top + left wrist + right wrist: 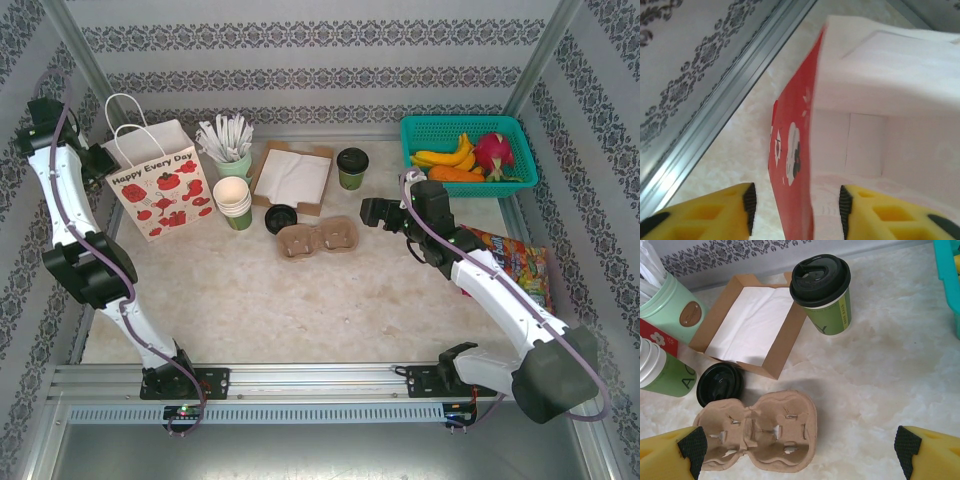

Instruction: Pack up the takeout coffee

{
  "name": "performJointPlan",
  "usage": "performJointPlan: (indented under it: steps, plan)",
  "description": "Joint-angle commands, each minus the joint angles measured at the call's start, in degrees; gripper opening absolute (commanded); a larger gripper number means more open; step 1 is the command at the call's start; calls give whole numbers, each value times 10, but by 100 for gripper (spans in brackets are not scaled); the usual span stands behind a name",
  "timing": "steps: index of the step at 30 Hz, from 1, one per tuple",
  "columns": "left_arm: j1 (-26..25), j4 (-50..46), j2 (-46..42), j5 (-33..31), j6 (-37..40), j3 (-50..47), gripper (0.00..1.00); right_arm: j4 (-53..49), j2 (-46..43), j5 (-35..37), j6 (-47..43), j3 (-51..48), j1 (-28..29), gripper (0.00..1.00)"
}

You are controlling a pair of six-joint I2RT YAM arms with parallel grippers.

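Observation:
One takeout coffee [352, 168] [822, 292], an olive-green cup with a black lid, stands upright at the back of the table beside the brown box. The white paper bag [160, 190] with red prints stands open at the back left. My left gripper [98, 160] [795, 202] is at the bag's left rim, and the bag's red-printed wall [792, 150] stands between its yellow fingers with a gap on each side. My right gripper [370, 212] [799, 447] hangs open over the table, just right of the cardboard cup carrier [318, 238] [757, 435] and in front of the coffee.
A loose black lid [281, 218] [720, 384] lies by the carrier. A brown box of napkins [293, 178], a stack of white cups [235, 203] and a mint cup with sticks [230, 150] stand near the bag. A teal fruit basket [520, 160] and a snack packet [520, 265] are at the right.

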Motion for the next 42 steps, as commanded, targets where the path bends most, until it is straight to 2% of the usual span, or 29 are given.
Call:
performJointPlan:
  steps: [1,7,9,10,16,20,25,34,39,42]
  plan:
    - [-6,-45,13,-33,13,40,32,-4,6,5,-9,7,-4,98]
    - [-7,-54,-30,-63,2,26,13,-8,18,1,-8,10,-4,98]
    - [-7,-62,-53,-62,8,13,2,-8,22,-1,-6,12,-4,98]
    - [-7,-61,-70,-66,6,-2,0,-9,25,-3,-6,14,-4,98]
    - [-7,-40,-192,-27,-31,-134,0,-13,36,-18,-6,23,-2,98]
    - [-7,-36,-273,-46,-68,-216,0,-21,45,-26,4,26,0,98]
    - [-7,-31,-374,15,-94,-311,0,-20,53,-31,13,20,7,98]
    - [-7,-82,-505,-11,-93,-394,0,-20,100,-16,39,13,35,98]
    - [-7,-106,-551,59,-82,-422,0,-25,144,-31,36,28,68,97]
    - [-23,-121,-564,93,-75,-437,0,-68,193,-34,23,77,99,96]
